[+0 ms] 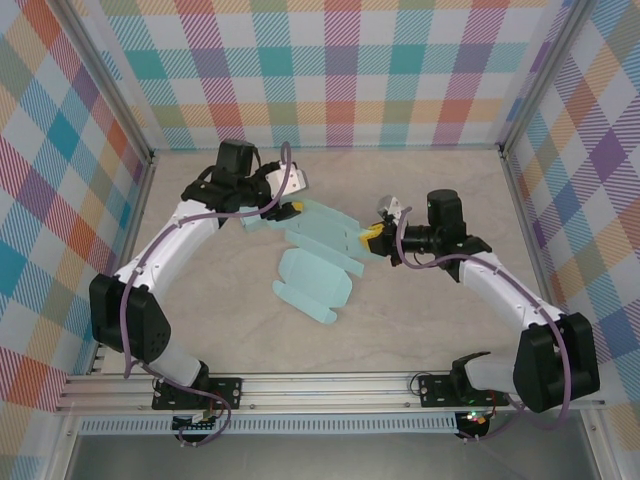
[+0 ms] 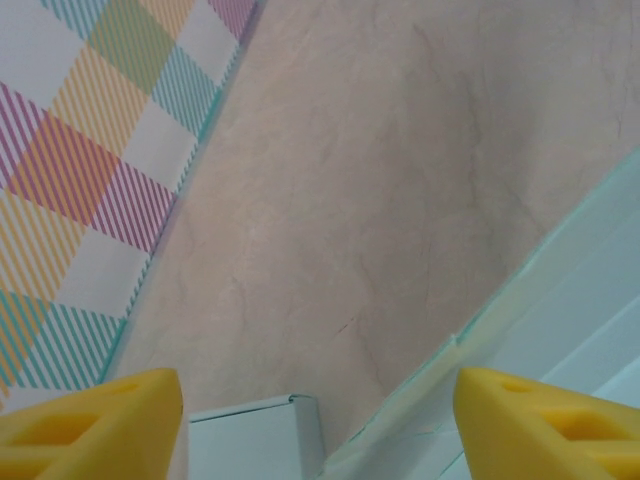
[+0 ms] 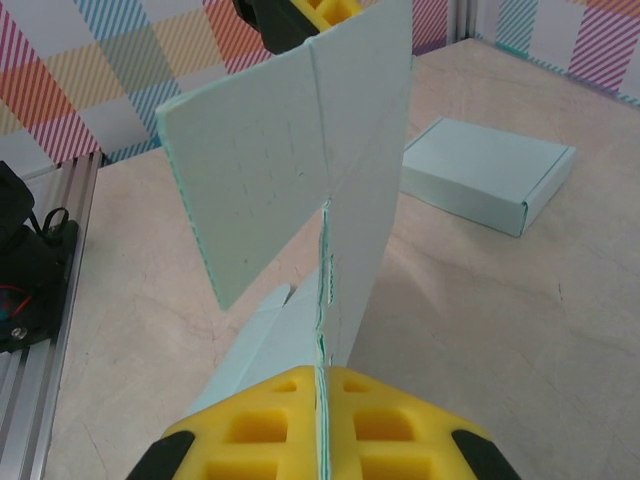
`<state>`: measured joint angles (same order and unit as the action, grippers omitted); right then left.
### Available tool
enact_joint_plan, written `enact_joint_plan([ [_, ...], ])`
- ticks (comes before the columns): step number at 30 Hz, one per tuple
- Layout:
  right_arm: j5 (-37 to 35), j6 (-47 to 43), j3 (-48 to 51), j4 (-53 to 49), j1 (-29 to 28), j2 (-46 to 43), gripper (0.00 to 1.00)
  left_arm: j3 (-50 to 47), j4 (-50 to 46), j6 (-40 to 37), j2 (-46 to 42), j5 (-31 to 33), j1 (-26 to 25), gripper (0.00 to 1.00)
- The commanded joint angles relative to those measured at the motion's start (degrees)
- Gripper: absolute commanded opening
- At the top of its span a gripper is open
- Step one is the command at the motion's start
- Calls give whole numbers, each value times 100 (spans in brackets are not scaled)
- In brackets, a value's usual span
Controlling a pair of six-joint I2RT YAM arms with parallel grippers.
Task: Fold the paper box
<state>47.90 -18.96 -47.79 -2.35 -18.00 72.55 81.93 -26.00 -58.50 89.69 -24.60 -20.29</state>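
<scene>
Right pincer (image 3: 320, 395) tight on paper box (image 3: 290, 170) edge (fingertips cut off); left pincer (image 2: 320, 425) spread.

Top external: high at near edge, looking down on whole table (image 1: 400, 330). Wrist views close-up, well above tabletop; all three share the flat paper box (image 1: 325, 235).
</scene>
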Motion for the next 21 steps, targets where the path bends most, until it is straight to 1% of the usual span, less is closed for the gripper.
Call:
enact_joint_plan([
  [1,368,-210,-228,-73,-15,84,0,113,-483,-448,63,-125,96,64],
  [2,385,-211,-253,-88,-24,100,0,112,-498,-465,75,-92,100,63],
  [4,410,-200,-288,-97,-19,129,0,113,-492,-470,123,11,105,52],
  [5,413,-199,-301,-101,-18,144,0,114,-469,-461,149,42,105,48],
  [7,389,-201,-326,-116,-19,178,0,142,-459,-443,189,47,102,32],
  [8,374,-203,-331,-109,-19,206,0,142,-463,-434,198,43,105,26],
  [10,315,-173,-362,-125,-19,287,0,131,-433,-397,194,24,105,9],
  [11,273,-137,-369,-99,-20,331,0,110,-416,-382,185,6,105,3],
  [12,158,-58,-371,-59,-19,391,0,70,-371,-358,152,7,105,0],
  [13,-24,71,-363,13,-19,462,3,4,-299,-317,110,21,105,0],
  [14,-193,195,-363,63,-19,525,9,-94,-216,-267,59,63,96,0],
  [15,-464,351,-371,98,-13,601,12,-219,-125,-209,-13,130,83,0],
  [18,-1015,607,-420,73,-7,855,12,-695,283,99,-319,434,-36,0],
  [20,-1192,758,-432,100,-4,989,14,-1044,622,346,-536,803,-212,0],
  [21,-1311,853,-446,110,-7,1059,16,-1219,755,440,-627,1042,-359,0],
])
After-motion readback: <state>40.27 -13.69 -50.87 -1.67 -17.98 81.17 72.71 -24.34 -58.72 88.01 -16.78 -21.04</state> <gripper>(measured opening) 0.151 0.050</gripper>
